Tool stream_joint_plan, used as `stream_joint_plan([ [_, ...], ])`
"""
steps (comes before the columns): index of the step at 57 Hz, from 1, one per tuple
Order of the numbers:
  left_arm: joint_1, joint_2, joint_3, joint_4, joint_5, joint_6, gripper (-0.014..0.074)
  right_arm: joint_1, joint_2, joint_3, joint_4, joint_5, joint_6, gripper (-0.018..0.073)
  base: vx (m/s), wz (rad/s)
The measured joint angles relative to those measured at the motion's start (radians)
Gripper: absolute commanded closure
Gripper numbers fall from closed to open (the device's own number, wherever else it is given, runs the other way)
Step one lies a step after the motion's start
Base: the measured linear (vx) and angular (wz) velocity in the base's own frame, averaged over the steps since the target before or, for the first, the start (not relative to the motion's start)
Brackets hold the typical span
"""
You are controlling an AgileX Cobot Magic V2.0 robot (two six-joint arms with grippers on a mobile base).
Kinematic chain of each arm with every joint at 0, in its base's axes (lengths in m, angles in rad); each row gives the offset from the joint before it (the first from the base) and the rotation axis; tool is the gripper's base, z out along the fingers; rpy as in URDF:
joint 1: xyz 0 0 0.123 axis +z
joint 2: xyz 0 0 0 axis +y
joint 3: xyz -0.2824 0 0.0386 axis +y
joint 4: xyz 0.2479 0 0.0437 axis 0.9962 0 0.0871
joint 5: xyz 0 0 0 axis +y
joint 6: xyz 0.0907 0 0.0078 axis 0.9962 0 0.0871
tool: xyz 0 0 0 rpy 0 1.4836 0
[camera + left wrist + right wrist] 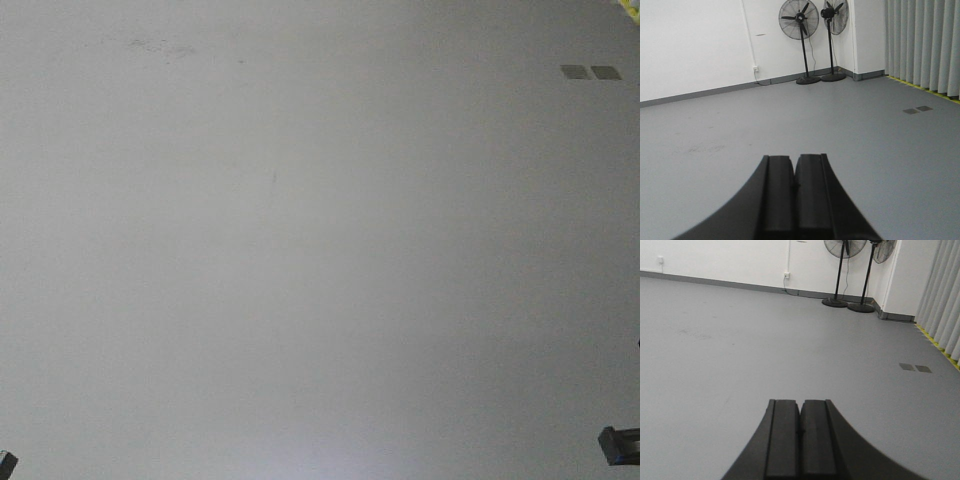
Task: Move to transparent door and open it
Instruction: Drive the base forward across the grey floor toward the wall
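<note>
Front view: you see only smooth matt grey floor point(300, 260) with two small dark square plates point(589, 72).

Left wrist: your left gripper point(794, 167) is matt black, its fingers pressed flat together with nothing between them. Two wire-caged round fans point(800, 20) stand on poles by a plain white wall point(690, 40), next to a pleated grey curtain point(925, 45).

Right wrist: your right gripper point(800, 410) is likewise clenched on nothing.

The transparent door shows in none of your views.
</note>
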Motion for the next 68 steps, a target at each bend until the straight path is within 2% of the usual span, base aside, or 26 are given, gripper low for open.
stream_joint_plan([
  [47, 0.0, 0.0, 0.0, 0.0, 0.0, 0.0, 0.0603, 0.0, 0.0, 0.0, 0.0, 0.0, 0.0, 0.0558, 0.36, -0.01],
  [68, 0.0, 0.0, 0.0, 0.0, 0.0, 0.0, 0.0603, 0.0, 0.0, 0.0, 0.0, 0.0, 0.0, 0.0558, 0.48, 0.24],
])
